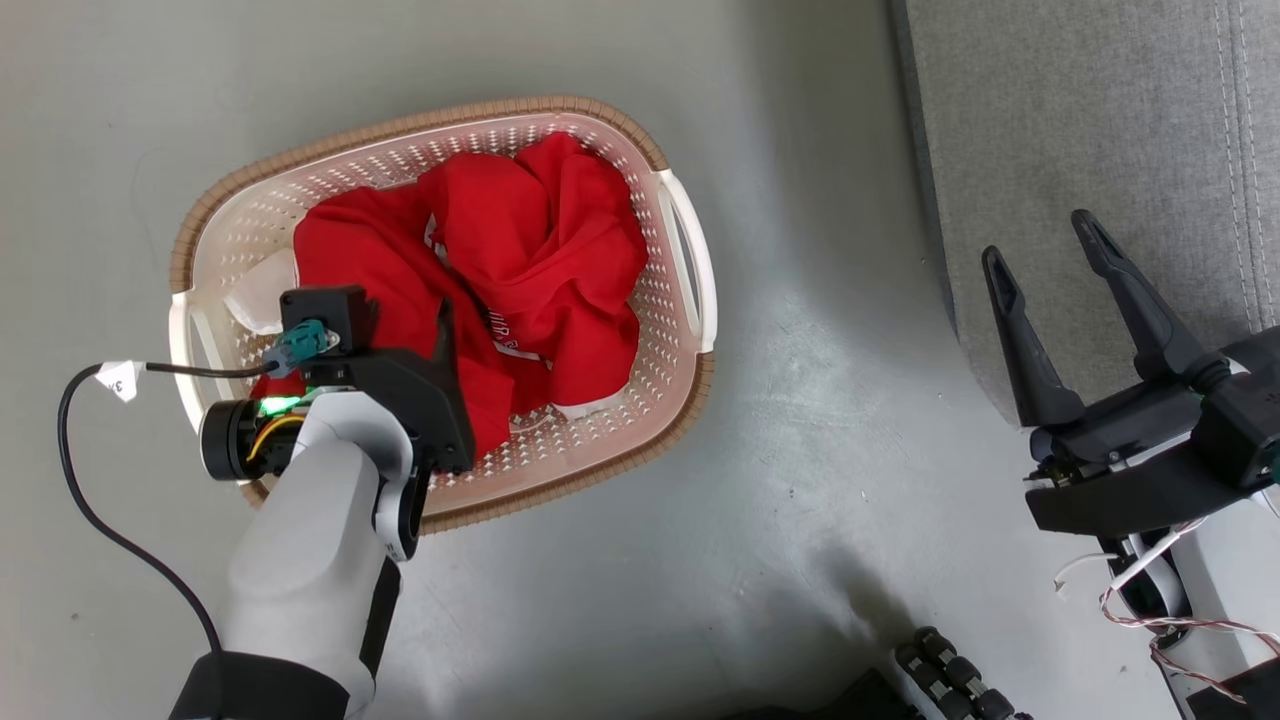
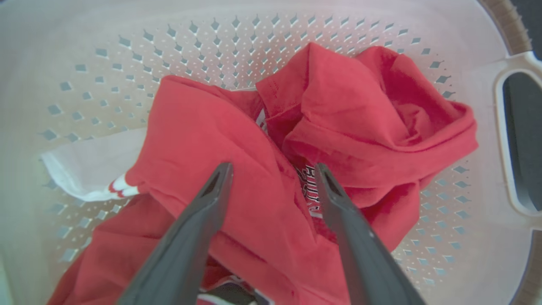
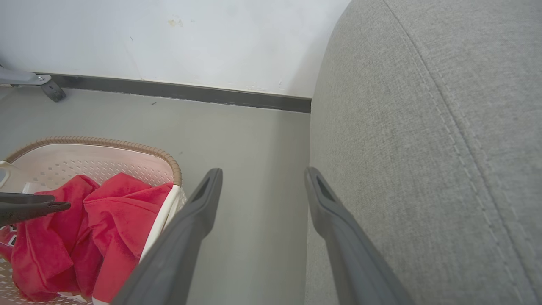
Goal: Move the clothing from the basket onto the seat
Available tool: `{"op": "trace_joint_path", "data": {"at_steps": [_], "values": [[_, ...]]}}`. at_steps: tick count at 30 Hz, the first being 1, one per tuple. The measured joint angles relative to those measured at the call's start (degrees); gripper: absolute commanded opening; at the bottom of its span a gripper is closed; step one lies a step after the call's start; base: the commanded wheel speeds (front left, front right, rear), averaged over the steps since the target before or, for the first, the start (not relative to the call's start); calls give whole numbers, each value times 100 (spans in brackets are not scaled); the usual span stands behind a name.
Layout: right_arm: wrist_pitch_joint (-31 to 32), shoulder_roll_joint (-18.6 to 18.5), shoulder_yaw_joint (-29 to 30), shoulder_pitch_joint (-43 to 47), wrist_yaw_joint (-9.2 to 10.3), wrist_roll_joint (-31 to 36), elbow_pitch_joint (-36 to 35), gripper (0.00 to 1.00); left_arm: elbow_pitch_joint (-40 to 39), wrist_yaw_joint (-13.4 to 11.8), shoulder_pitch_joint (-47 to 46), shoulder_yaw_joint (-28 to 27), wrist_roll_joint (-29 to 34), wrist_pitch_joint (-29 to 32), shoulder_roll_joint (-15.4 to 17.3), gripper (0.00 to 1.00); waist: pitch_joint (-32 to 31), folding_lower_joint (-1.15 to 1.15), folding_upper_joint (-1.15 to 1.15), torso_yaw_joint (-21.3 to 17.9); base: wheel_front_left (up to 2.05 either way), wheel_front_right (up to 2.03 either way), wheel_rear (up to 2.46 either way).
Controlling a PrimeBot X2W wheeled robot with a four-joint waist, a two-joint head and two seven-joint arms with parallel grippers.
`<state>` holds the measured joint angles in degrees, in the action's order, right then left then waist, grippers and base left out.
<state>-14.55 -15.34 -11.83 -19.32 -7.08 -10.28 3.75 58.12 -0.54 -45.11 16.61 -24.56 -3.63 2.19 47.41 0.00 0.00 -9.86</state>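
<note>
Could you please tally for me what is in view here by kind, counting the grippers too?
Basket: 1
Seat: 1
Heap of red clothing: 1 (how many garments it holds cannot be told)
Grippers: 2, the left gripper and the right gripper
Total: 5

Crumpled red clothing (image 1: 520, 250) lies heaped in the cream, brown-rimmed basket (image 1: 250, 215), apart from the grey seat (image 1: 1080, 150).

clothing (image 2: 262, 152) | black-and-white lettering (image 2: 311, 188) partly hidden, unreadable | cable tag (image 1: 120, 378) | looks like "3"
</note>
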Motion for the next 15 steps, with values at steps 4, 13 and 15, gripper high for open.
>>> {"op": "trace_joint_path", "data": {"at_steps": [4, 13, 15], "values": [[0, 0, 1, 6, 0, 0, -21, 100, 104, -4, -5, 44, -2, -3, 0, 100, 25, 0, 0, -3, 0, 0, 0], [0, -1, 0, 21, 0, 0, -74, 100, 257, -55, -32, 188, -53, -57, 0, 100, 102, 0, 0, -10, 0, 0, 0], [0, -3, 1, 21, 0, -1, -94, 100, 288, -83, -53, 218, -53, -58, 0, 100, 123, 0, 0, -11, 0, 0, 0]]}}
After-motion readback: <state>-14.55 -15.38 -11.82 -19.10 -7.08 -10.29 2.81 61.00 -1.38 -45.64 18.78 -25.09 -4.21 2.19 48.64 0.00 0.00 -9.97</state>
